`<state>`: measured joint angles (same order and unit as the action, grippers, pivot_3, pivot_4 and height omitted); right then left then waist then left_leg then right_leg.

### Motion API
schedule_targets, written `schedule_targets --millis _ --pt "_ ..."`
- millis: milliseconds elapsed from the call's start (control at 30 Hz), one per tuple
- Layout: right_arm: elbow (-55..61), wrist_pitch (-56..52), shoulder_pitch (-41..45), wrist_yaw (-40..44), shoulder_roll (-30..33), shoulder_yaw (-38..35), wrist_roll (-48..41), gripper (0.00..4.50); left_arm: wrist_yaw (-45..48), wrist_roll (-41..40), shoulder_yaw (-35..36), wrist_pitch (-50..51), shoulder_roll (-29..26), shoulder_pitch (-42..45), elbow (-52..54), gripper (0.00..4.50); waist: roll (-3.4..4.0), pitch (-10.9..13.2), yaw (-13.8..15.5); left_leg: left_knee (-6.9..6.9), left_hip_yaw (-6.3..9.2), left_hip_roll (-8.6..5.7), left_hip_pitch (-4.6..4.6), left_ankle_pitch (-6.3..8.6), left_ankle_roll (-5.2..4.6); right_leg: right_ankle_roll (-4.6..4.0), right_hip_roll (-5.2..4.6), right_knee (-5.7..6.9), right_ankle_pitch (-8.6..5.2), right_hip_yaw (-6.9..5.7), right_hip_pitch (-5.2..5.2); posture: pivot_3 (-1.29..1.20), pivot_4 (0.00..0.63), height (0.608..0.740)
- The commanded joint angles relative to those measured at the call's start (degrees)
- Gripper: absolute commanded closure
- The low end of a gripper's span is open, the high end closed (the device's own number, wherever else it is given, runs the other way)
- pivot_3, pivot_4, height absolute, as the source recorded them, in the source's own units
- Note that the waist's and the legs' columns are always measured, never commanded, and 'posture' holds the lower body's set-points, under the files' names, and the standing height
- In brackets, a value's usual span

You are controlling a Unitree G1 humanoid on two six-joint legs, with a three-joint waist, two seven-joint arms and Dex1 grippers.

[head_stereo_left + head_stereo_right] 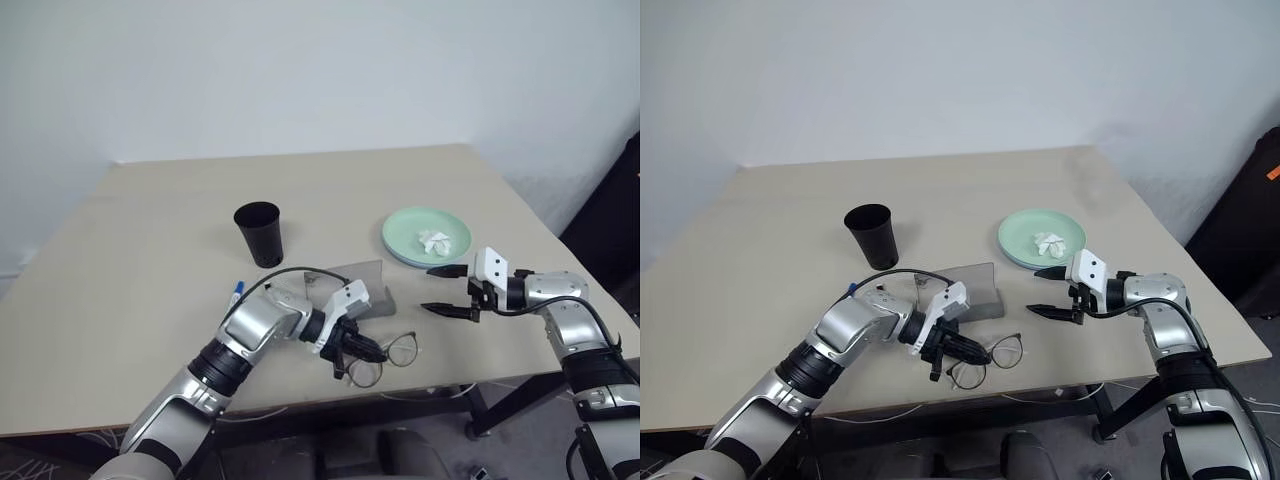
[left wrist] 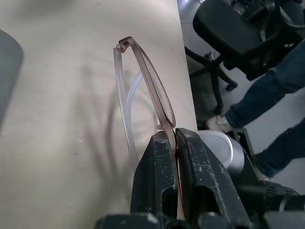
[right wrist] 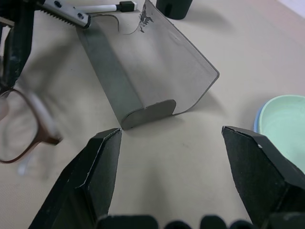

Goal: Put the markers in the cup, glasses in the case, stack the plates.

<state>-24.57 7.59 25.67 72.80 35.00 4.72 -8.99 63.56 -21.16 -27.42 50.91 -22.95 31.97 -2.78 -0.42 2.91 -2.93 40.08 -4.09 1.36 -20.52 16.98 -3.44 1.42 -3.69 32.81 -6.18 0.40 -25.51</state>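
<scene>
Here the left gripper [image 1: 372,352] is clenched on the glasses [image 1: 388,356], whose frame runs out past its fingertips, while the right gripper [image 1: 443,290] gapes just beside the grey case [image 1: 362,290].

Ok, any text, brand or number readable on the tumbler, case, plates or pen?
None readable. The plain black plastic tumbler, the open grey case with a wide flap, the round mint green plate and the white-bodied marker with a blue cap show no print; any on the marker is too small.
</scene>
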Motion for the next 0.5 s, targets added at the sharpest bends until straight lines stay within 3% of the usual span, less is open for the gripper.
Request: schedule_targets --millis 33,300,500 --pt "0.6 0.5 1.0 -0.3 0.6 -0.6 -0.5 0.84 -0.3 -0.5 4.2 -1.9 -0.8 3.2 0.6 4.45 0.00 0.0 0.0 0.00 0.00 0.00 0.00 0.00 0.00 0.00 0.01 0.00 0.00 0.01 0.00 0.00 0.000 0.740" --pt "-0.9 0.7 1.7 0.0 1.3 -0.3 -0.2 0.84 2.5 0.3 8.0 -8.9 -3.2 10.7 -2.1 4.45 -0.03 0.0 0.0 -0.01 0.01 -0.07 -0.04 0.02 -0.02 0.01 0.06 -0.02 0.00 0.15 -0.02 0.00 0.000 0.740" --pt "-1.4 0.6 2.2 0.2 1.0 0.2 -0.3 0.84 4.0 9.6 3.9 -21.4 -4.7 15.9 -12.5 4.45 -0.04 0.0 0.0 -0.01 0.00 -0.16 -0.04 0.01 -0.04 0.01 0.07 -0.01 0.00 0.26 -0.01 0.00 0.000 0.740"
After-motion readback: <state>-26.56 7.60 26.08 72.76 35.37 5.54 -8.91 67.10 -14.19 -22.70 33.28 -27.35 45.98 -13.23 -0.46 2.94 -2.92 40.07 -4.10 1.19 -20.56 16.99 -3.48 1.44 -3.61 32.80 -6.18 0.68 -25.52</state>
